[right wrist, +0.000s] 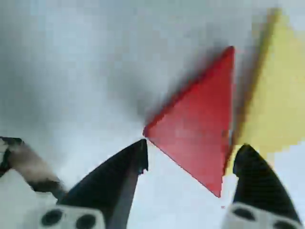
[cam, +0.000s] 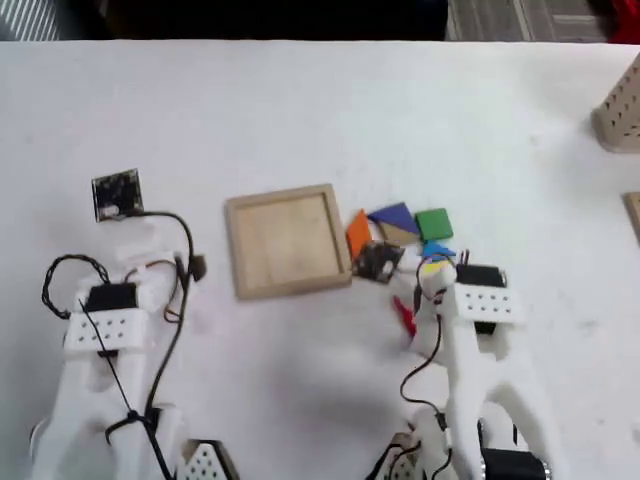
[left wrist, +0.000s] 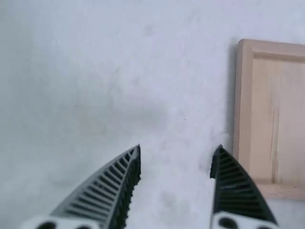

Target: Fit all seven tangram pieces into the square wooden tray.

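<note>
wide white table [cam: 300,110], and near its middle sits the tray [cam: 288,240], bare wood, no piece in it yet. every piece is out on the table on the tray's 3 o'clock side.

left gripper [left wrist: 177,151] is out at 9 o'clock of the tray, fingers spread, nothing between them but tabletop, with the tray's rim just off one fingertip. it's well apart from the pieces, so this one looks like the right arm's job.

right gripper [right wrist: 193,151] is down at roughly 4 o'clock of the tray, in among the pieces, jaws wide and holding nothing.

the pieces now: orange [cam: 358,233] hard by the tray's 3 o'clock edge, blue [cam: 393,214] and green [cam: 433,222] a little farther out, and the yellow piece [right wrist: 276,105] close to the right arm.

and here's the one that counts: the red triangle [right wrist: 195,129] lies flat, right between the right gripper's open fingers. its long edge runs alongside the yellow piece, touching or almost touching, and faces one finger. the opposite corner points at the other finger. so a squeeze from here would, i'd say, press corner against long edge, a slippery hold, and that finger has to slip in between red and yellow. whether the fingertips are down at table level, i can't tell. the tray waits at about 10 o'clock from red.
</note>
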Action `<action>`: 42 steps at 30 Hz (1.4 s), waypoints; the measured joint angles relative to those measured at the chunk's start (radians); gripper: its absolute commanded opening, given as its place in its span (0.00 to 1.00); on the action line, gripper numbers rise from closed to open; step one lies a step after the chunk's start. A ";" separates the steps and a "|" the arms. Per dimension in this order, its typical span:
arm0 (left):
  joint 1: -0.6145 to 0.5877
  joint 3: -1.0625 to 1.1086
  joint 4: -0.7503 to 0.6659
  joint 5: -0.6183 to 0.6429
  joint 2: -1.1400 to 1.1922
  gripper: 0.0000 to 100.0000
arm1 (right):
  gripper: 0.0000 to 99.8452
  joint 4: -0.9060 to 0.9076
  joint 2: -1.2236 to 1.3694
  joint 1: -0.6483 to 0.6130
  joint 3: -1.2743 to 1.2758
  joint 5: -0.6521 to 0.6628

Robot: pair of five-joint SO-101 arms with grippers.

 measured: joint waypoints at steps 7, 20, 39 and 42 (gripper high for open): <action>0.000 0.000 0.000 0.000 0.000 0.24 | 0.29 -0.104 0.000 0.020 0.094 0.160; 0.000 0.000 0.000 -0.002 0.000 0.24 | 0.29 -0.137 0.092 -0.020 0.078 0.221; 0.000 0.000 0.000 -0.002 0.000 0.24 | 0.01 -0.123 0.239 -0.109 -0.034 0.239; 0.000 0.000 0.000 -0.002 0.000 0.24 | 0.02 -0.123 0.236 -0.115 -0.034 0.218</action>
